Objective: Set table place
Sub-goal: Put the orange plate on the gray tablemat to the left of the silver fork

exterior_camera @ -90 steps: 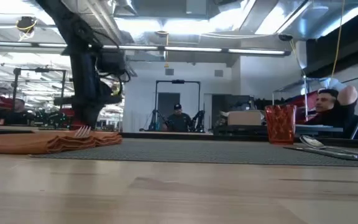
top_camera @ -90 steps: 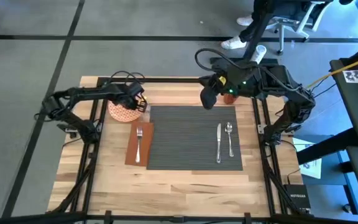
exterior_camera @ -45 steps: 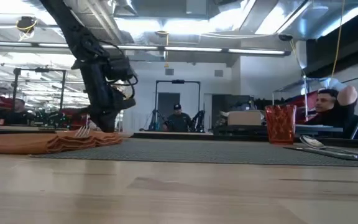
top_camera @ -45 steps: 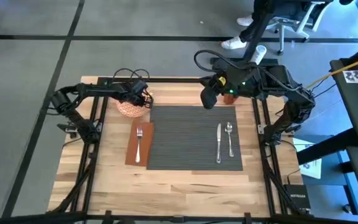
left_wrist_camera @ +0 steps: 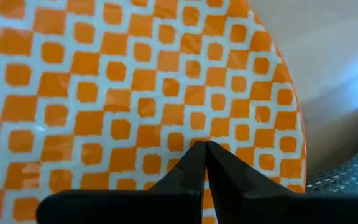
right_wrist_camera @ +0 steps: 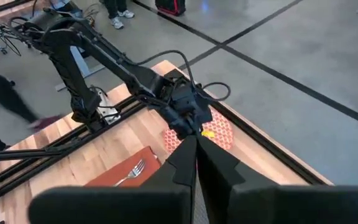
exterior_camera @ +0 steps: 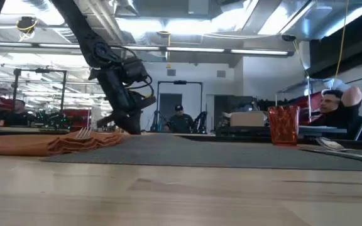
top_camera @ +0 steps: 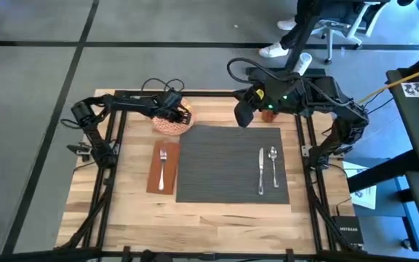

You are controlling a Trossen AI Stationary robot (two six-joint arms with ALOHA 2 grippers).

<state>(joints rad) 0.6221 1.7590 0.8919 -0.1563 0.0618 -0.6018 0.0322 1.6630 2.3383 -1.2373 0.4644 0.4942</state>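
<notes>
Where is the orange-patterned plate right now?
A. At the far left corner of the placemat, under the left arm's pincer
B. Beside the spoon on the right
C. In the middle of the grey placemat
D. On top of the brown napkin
A: seen from above, the plate sits by the placemat's far left corner, under the left pincer, away from the napkin and the spoon.
</notes>
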